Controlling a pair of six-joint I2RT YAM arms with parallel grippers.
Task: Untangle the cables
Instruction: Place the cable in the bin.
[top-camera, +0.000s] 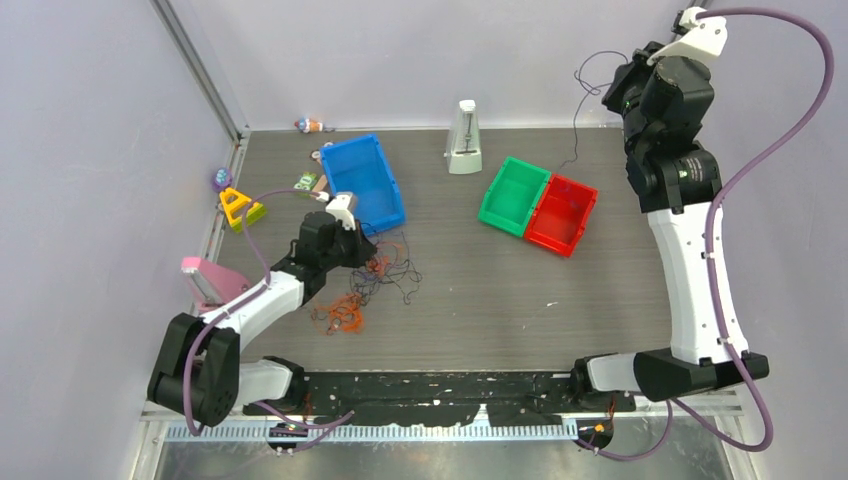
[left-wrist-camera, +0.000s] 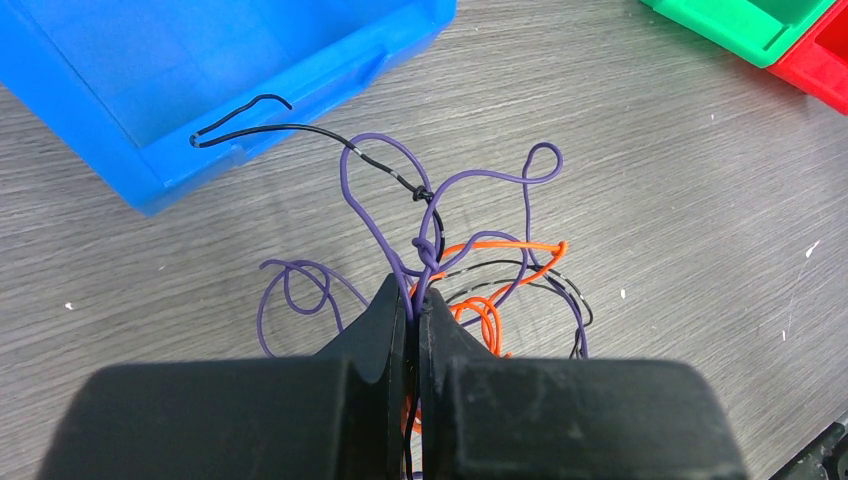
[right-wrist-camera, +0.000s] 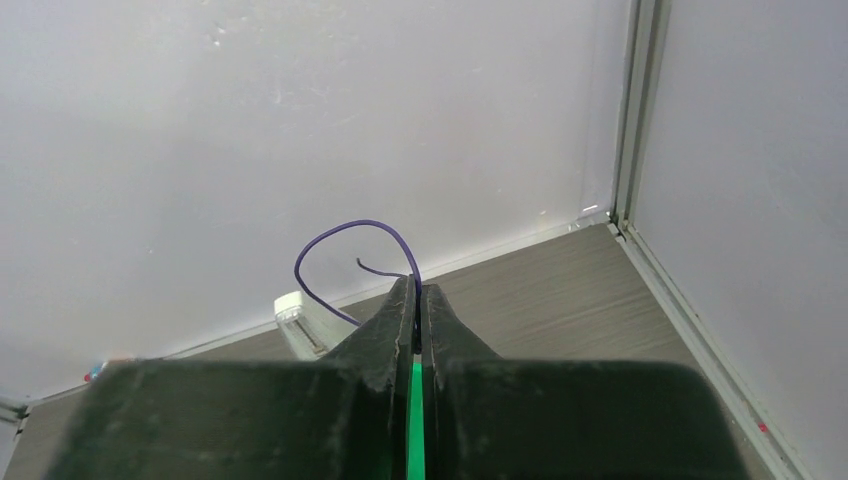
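I see the grey desk (top-camera: 520, 300) with both arms bolted at its near edge. The right arm (top-camera: 690, 270) stands tall at the far right corner. The left arm (top-camera: 250, 300) reaches low across the left side. A blue bin (top-camera: 365, 180) sits at the far left. A green bin (top-camera: 514, 195) and a red bin (top-camera: 560, 213) touch side by side right of centre, with a white metronome (top-camera: 464, 140) between the blue and green ones.

The cables (top-camera: 385, 272) lie on the desk just in front of the blue bin, a loose knot of purple, orange and black strands, with an orange clump (top-camera: 340, 315) nearer the arms. The left gripper (left-wrist-camera: 413, 300) is down on them, its jaws clenched on purple strands of the cables (left-wrist-camera: 440, 215). One black wire (left-wrist-camera: 240, 125) hooks over the blue bin's (left-wrist-camera: 150, 80) rim.

The right gripper (right-wrist-camera: 416, 290) is raised high by the back wall, jaws pinched together on a single purple strand (right-wrist-camera: 335, 232) that loops above them.
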